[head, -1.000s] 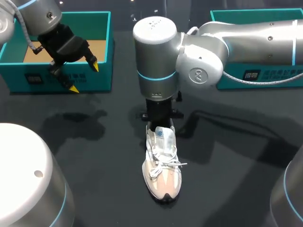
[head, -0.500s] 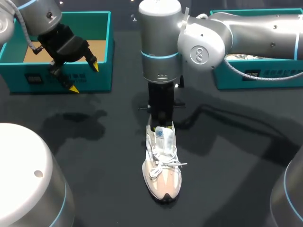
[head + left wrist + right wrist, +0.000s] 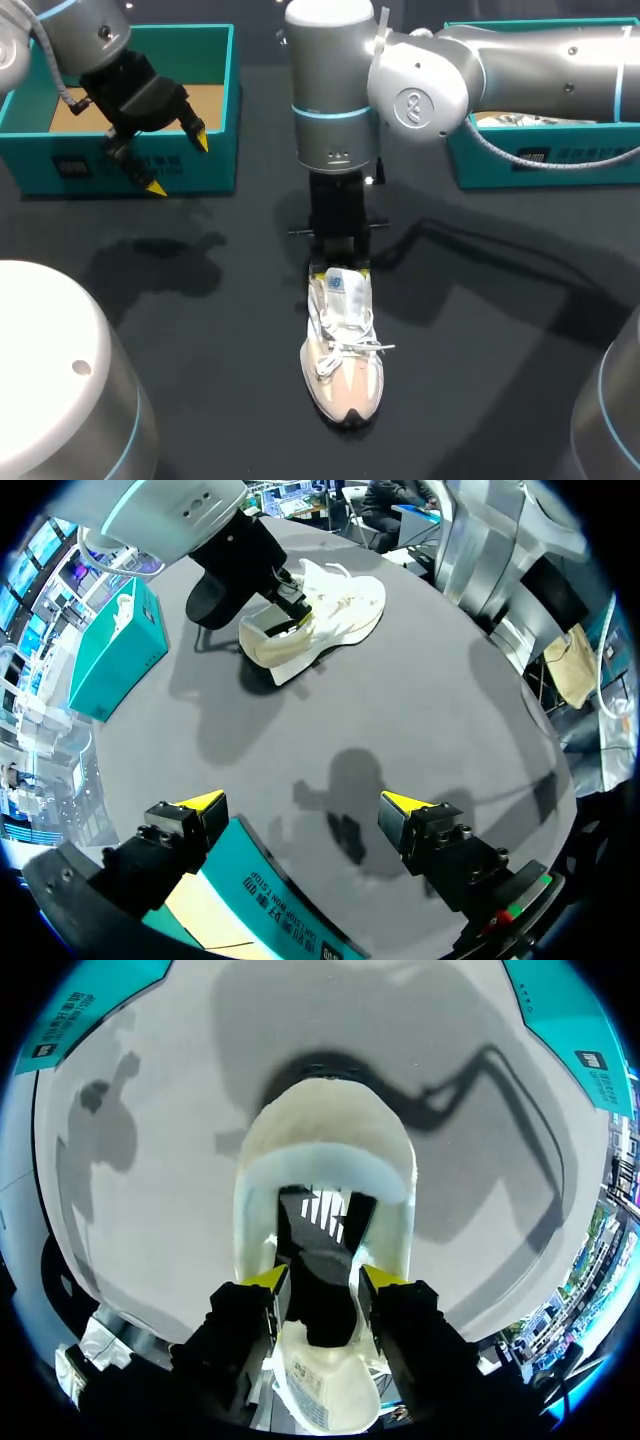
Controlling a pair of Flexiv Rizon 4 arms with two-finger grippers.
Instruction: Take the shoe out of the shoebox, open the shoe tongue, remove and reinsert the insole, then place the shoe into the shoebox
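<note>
Right gripper (image 3: 325, 1278) at the mouth of the cream laced sneaker (image 3: 342, 350), which lies on the table. It isn't clasping the dark insole (image 3: 318, 1250). Left gripper (image 3: 303, 802) spread, empty, well left of sneaker by teal cardboard shoebox (image 3: 215, 160). Risk — unpinned sneaker lifts with insole.

My left arm (image 3: 70, 30) at far left, left hand (image 3: 178, 162) tilted, yellow tips spread wide. Right arm (image 3: 520, 60) stretched to middle, right hand (image 3: 323, 1280) pointing mostly down.
</note>
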